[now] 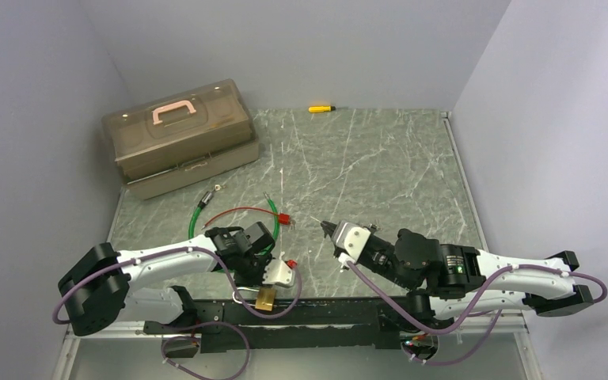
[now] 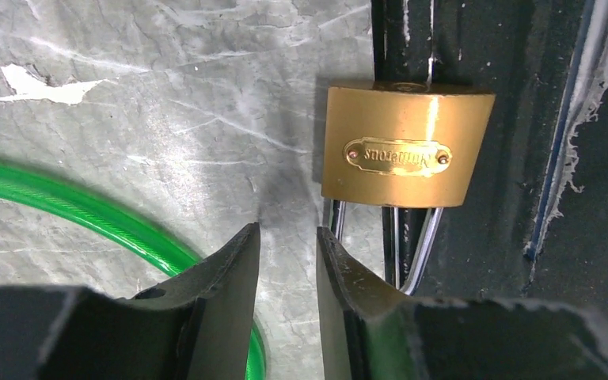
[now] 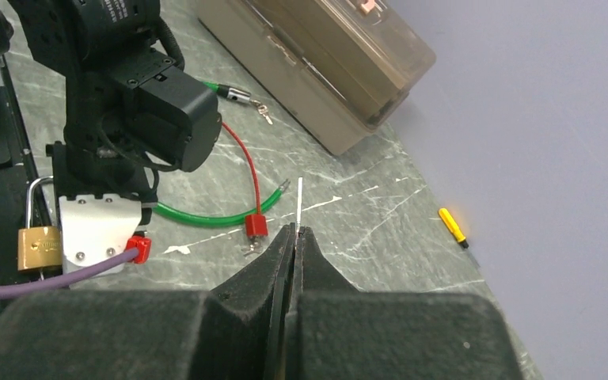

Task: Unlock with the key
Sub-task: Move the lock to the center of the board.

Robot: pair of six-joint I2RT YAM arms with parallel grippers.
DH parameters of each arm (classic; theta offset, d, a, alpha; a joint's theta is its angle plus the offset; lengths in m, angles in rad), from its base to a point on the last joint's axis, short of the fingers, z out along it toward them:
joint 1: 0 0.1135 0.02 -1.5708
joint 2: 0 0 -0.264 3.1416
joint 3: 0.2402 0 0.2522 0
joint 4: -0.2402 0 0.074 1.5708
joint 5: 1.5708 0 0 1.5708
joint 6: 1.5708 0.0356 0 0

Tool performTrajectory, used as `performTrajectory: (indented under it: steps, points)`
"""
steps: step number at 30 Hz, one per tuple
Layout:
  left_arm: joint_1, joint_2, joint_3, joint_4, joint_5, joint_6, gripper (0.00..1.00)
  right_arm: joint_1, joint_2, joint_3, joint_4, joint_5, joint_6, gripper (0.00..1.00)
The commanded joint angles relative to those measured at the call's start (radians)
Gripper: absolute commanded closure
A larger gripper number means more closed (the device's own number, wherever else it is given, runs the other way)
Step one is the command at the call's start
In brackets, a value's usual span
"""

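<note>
Currently the left gripper (image 2: 289,241) sits close to the brass padlock (image 2: 406,150). Its fingers are parted by a narrow gap with only table and a bit of green cable showing between them, so nothing is grasped. The padlock lies nameplate-up at the near edge of the table (image 1: 380,166), partly on the black base rail (image 2: 514,119). Its steel shackle (image 2: 423,245) points back toward the left gripper and passes just beside one finger. The right gripper (image 3: 294,233) is well apart to the right, clenched tight on a thin pale sliver — probably the key (image 3: 299,202) seen edge-on, though the view is too slim to be sure. A green cable (image 1: 196,215) curls beside the left wrist
</note>
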Motion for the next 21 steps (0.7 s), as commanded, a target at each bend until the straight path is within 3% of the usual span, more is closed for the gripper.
performTrajectory:
  steps: [1,6,9,16,19,21]
  points:
    - [-0.012,0.019,-0.009,0.031,-0.008,-0.029,0.63,0.002,-0.014,-0.007,0.065,0.038,0.014,1.00]
    - [-0.013,0.130,0.086,-0.095,0.089,0.003,0.59,0.001,-0.009,0.001,0.065,0.048,0.011,1.00]
    - [0.013,0.126,0.106,-0.075,0.057,0.050,0.58,0.001,0.005,0.016,0.051,0.050,0.017,1.00]
    - [0.274,0.163,0.277,-0.118,0.141,0.053,0.59,0.001,0.017,0.025,0.038,0.045,0.023,1.00]
    - [0.249,0.103,0.246,-0.145,0.256,0.018,0.56,0.001,0.022,0.029,0.036,0.048,0.019,1.00]
    - [0.185,0.065,0.180,-0.112,0.238,-0.018,0.56,0.000,0.028,0.037,0.027,0.051,0.017,1.00]
